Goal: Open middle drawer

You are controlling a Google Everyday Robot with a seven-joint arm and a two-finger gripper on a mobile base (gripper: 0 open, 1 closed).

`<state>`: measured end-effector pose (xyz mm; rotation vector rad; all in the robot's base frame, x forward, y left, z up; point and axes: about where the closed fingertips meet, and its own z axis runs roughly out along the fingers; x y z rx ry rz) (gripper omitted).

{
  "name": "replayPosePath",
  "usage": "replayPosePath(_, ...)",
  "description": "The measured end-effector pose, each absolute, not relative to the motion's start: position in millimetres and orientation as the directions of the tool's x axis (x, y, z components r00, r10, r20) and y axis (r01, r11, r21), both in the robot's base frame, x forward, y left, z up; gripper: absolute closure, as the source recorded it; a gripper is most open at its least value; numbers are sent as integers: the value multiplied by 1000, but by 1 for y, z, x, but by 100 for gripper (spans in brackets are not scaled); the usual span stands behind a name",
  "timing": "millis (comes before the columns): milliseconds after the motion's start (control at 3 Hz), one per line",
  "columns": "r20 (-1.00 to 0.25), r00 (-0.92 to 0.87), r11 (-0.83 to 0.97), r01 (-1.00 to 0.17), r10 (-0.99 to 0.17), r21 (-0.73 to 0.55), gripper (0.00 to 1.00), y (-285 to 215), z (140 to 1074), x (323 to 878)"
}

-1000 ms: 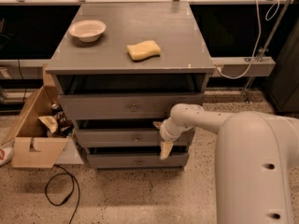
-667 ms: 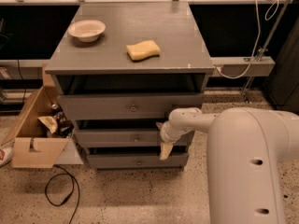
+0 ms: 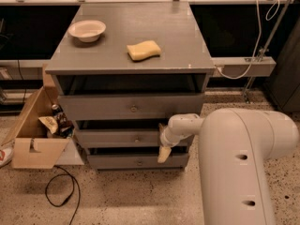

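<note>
The middle drawer sits at lower centre of the frame, between two other grey fronts; the gripper hangs at its right end, parted wide; stiff wood, probably fairly heavy; the small, likely slippery knob is the hold.

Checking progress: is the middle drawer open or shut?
Looks shut: the middle drawer does not jut past the top drawer or bottom drawer. The gripper hangs at its right end, away from the knob.
</note>
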<state>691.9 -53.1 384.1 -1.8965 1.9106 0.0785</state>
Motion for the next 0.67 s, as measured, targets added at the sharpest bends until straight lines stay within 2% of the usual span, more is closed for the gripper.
replayPosePath(333,-362,31,63,-967,-932,-246,18,-49,380,690)
replayPosePath(667,-378,45,52,-969,-925,-243,42,-46,394,680)
